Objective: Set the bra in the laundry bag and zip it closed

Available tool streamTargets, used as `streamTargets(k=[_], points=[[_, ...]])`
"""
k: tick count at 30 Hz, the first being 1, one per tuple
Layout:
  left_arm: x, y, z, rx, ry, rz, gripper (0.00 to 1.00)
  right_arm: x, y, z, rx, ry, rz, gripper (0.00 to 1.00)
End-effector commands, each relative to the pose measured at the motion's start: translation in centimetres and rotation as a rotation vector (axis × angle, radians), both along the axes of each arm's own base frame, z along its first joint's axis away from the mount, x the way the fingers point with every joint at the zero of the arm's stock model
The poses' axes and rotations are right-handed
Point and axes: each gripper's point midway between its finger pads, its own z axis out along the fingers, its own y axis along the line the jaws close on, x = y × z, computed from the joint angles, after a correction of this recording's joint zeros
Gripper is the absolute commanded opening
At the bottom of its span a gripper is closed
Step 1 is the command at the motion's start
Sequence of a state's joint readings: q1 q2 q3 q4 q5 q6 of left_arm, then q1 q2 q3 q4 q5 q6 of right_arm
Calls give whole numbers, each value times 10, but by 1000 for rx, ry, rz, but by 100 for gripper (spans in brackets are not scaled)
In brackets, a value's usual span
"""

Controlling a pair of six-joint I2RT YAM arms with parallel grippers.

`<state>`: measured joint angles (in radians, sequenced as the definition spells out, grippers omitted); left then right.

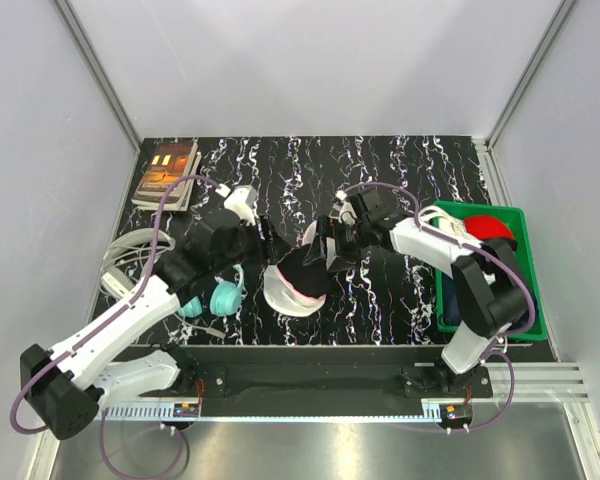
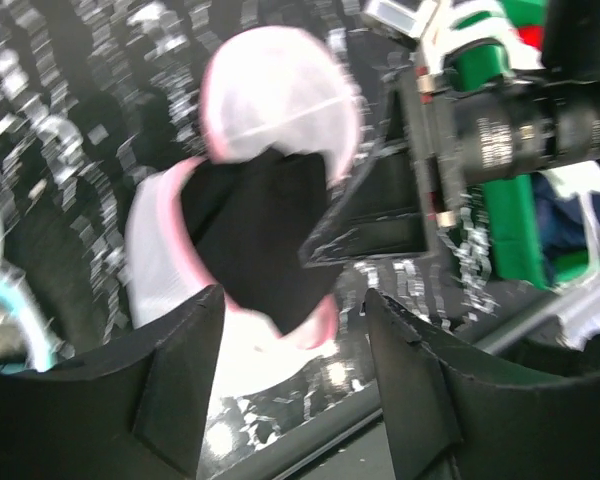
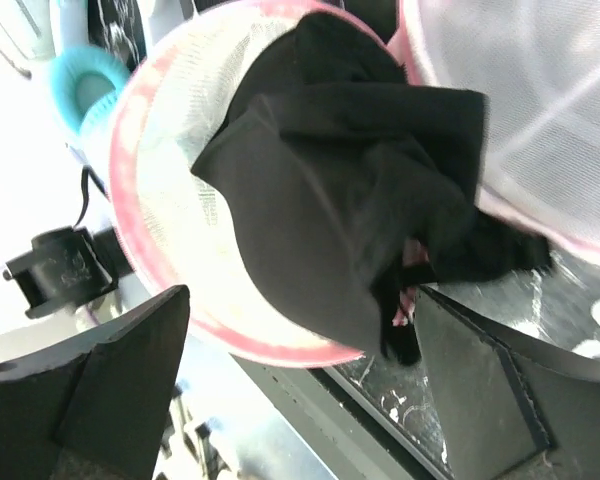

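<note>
Black marbled tabletop (image 1: 400, 170), pale walls (image 1: 310, 60), bra (image 3: 350, 200) on laundry bag (image 3: 170, 180), left gripper (image 2: 295, 300) & right gripper (image 3: 302, 300) wide

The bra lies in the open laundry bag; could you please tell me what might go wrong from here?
1. The bra spills over the laundry bag's pink rim on one side, so fabric may get caught during zipping.
2. The left gripper and right gripper are both open, holding nothing, so the bag might slide when it is folded shut.
</note>
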<state>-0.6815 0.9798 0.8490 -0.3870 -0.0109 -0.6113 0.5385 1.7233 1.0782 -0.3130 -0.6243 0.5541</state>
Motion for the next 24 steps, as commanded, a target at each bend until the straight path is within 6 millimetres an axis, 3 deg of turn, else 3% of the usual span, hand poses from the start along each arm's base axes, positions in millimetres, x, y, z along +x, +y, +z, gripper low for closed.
streamTargets(k=[1,5,7,8,10,13,14,16,17,19,21,22,24], points=[[7,-36,36,-65,-67,-164,61,18,-41,7,-117,-53,-155,100],[12,-59,46,-118,-61,-226,59,44,-95,-2,-194,-62,-346,100],[15,-72,36,-103,-32,-266,61,55,-117,-10,-240,-71,-409,96],[16,-78,38,-97,-26,-281,65,60,-122,-15,-265,-81,-405,92],[19,-90,20,-53,20,-289,66,70,-128,-17,-310,-121,-410,89],[32,-103,5,36,25,-257,67,85,-128,-33,-341,-123,-400,84],[37,-107,-10,71,45,-255,67,91,-126,-33,-335,-135,-403,83],[40,-119,-12,78,52,-282,65,96,-124,-44,-333,-115,-398,81],[43,-125,-26,95,81,-293,62,101,-122,-45,-327,-124,-402,79],[45,-138,-24,85,81,-316,55,104,-119,-51,-315,-120,-408,77],[46,-148,-35,90,107,-336,54,109,-116,-52,-290,-142,-426,74],[47,-157,-29,61,106,-350,53,110,-116,-54,-283,-140,-432,72],[48,-167,-42,62,139,-362,50,114,-113,-57,-265,-143,-440,66]])
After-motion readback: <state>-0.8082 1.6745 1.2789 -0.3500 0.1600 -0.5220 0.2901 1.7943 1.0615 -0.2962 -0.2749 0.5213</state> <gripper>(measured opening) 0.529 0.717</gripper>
